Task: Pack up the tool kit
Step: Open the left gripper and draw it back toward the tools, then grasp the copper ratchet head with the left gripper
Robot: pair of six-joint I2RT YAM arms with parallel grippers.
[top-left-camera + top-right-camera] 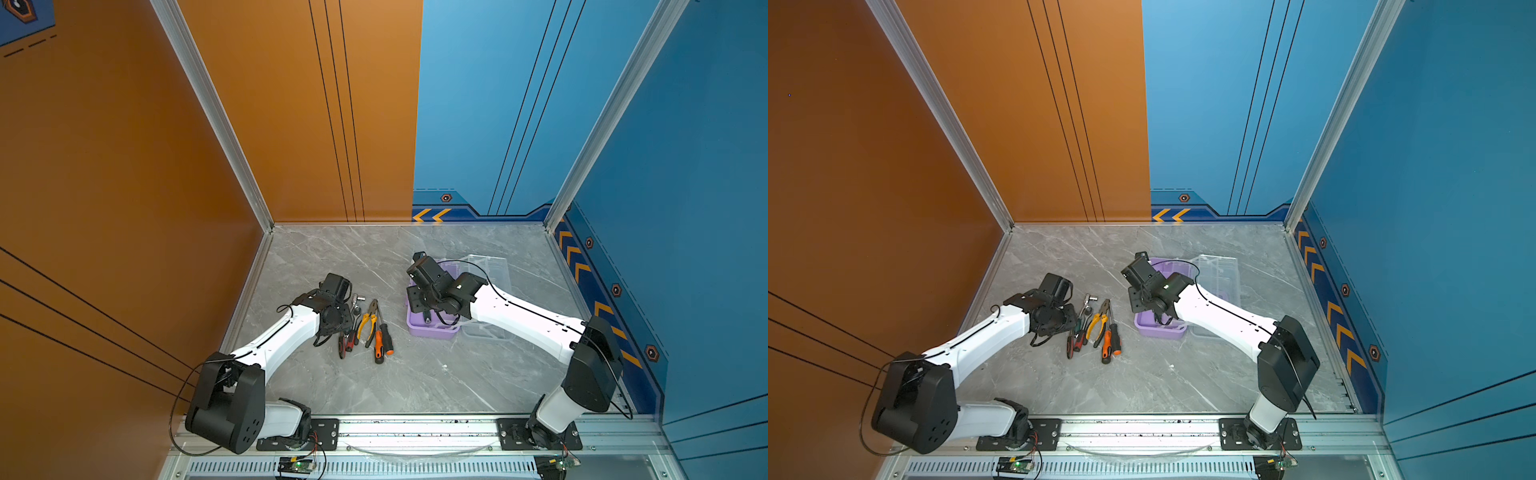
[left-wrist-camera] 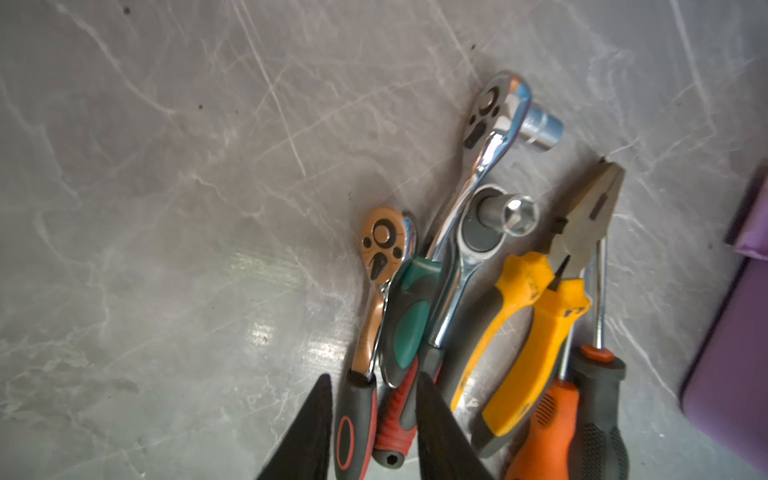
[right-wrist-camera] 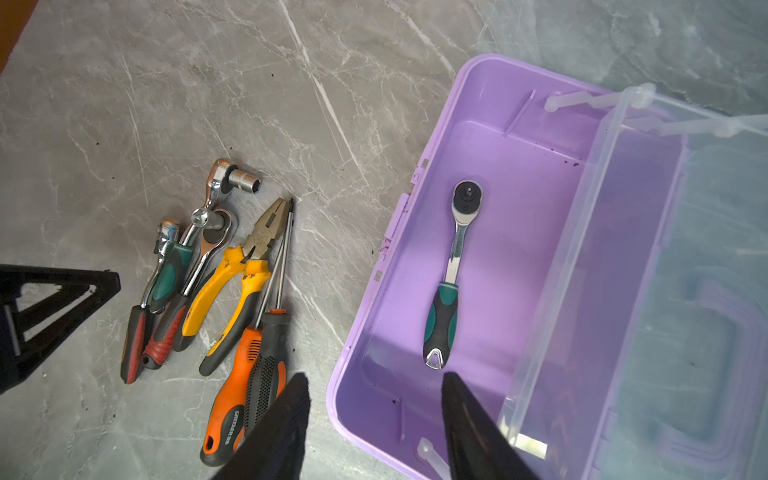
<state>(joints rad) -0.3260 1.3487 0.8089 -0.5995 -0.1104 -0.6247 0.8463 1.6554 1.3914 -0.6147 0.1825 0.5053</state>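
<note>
The lilac case [image 3: 374,332] stands open, its clear lid [image 3: 685,249] folded back. A green-handled ratchet wrench [image 3: 453,266] lies inside. My right gripper [image 3: 374,377] hangs open over the case's near wall, nothing between its fingers. Left of the case lie yellow-handled pliers [image 2: 523,332], two orange screwdrivers [image 2: 548,428] and several ratchet wrenches [image 2: 490,124]. My left gripper [image 2: 374,376] is above the left edge of this pile. Its fingers [image 2: 316,428] are part open above a black-and-red ratchet handle [image 2: 357,424] and a red handle [image 2: 395,419] beside it. Both top views show the tools [image 1: 368,328] and the case [image 1: 1160,332].
Grey marble tabletop [image 1: 415,382], walled by orange panels at left and back and blue panels at right. An aluminium rail [image 1: 415,428] carrying both arm bases runs along the front edge. The clear lid [image 1: 490,270] lies flat to the right of the case.
</note>
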